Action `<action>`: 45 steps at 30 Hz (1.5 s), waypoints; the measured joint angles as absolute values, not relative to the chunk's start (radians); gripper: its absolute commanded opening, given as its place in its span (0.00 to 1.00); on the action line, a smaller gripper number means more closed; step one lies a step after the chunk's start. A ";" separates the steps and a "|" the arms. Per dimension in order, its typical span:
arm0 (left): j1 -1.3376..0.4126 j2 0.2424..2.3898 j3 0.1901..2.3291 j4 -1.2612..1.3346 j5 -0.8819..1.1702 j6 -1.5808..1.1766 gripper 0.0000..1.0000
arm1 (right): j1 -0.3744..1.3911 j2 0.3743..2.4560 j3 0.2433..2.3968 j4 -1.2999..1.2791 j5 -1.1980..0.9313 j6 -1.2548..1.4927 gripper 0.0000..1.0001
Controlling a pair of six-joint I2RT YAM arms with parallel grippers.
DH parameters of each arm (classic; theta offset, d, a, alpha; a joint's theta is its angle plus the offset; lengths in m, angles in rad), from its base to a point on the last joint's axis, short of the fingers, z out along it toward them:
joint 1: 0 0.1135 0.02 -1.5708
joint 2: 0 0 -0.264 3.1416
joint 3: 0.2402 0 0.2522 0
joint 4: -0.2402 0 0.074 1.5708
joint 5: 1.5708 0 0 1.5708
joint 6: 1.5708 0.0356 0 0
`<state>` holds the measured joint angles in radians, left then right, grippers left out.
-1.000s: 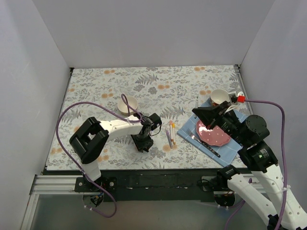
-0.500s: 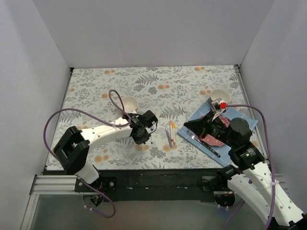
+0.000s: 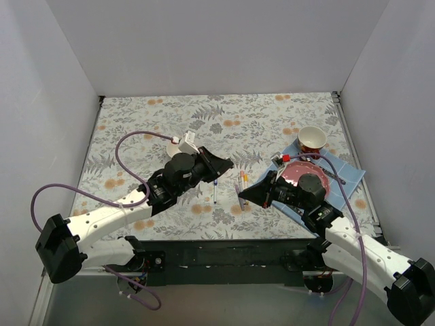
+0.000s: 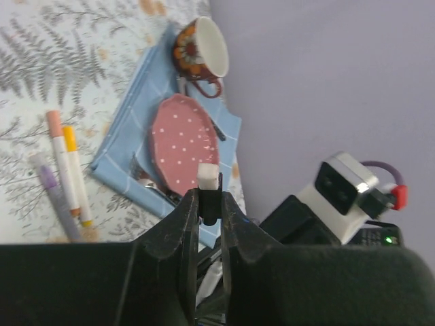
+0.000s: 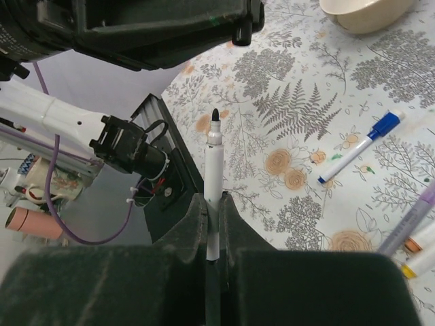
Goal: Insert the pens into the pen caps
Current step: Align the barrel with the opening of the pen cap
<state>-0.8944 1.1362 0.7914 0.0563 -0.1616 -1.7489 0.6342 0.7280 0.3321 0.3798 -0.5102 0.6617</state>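
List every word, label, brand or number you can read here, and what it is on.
None: no readable text in any view.
Pens: any print on the barrels is too small to tell.
Cup, plate, tablecloth: patterns only.
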 measured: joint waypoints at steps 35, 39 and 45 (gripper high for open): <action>-0.896 1.132 0.772 0.244 0.021 -1.549 0.00 | 0.716 0.737 0.358 0.517 -0.380 0.681 0.01; -0.896 1.131 0.761 0.255 0.027 -1.566 0.00 | 0.716 0.738 0.358 0.511 -0.376 0.680 0.01; -0.896 1.127 0.759 0.253 0.024 -1.584 0.00 | 0.716 0.739 0.358 0.501 -0.376 0.680 0.01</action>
